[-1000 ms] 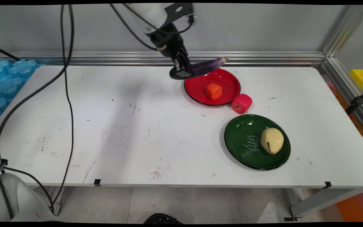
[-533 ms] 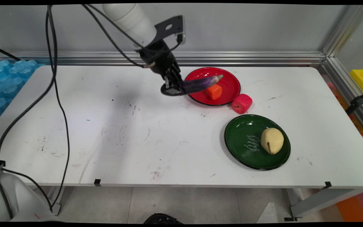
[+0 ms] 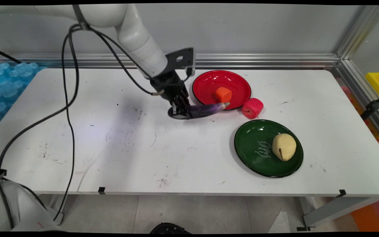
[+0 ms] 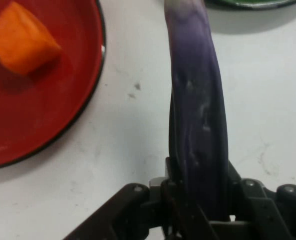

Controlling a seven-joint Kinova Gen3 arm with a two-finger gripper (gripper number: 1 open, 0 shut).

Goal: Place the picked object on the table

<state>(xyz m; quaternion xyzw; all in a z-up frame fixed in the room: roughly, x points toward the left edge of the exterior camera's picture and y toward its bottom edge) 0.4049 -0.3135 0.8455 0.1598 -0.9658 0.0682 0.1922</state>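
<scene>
At the near right of the white table [image 3: 127, 158] a green plate [image 3: 257, 148] is seen, with white lettering on its face and a pale yellow pear-shaped piece [image 3: 284, 146] lying on its right half. Farther back, toward mid-table, the black two-finger gripper [image 3: 180, 113] is found low over the tabletop, just left of the red plate [image 3: 209, 85]. Its fingers are closed on the thick end of a purple eggplant [image 3: 207, 109]; in the hand view the eggplant [image 4: 197, 125] is clamped between the two fingers and runs straight away from the gripper [image 4: 197, 210]. The eggplant is held roughly level, its pale tip pointing right and overlapping the near rim of the red plate in the main view; whether it touches the table or the rim cannot be told. A pinkish-red fruit-shaped piece [image 3: 252, 108] rests on the table just beside the red plate's near-right rim, between the two plates. An orange chunk [image 3: 223, 94] lies on the red plate, near its centre. Behind the table a grey wall with an aluminium rail [image 3: 258, 61] is seen, and blue moulded material [image 3: 5, 82] is visible beyond the far left corner.
</scene>
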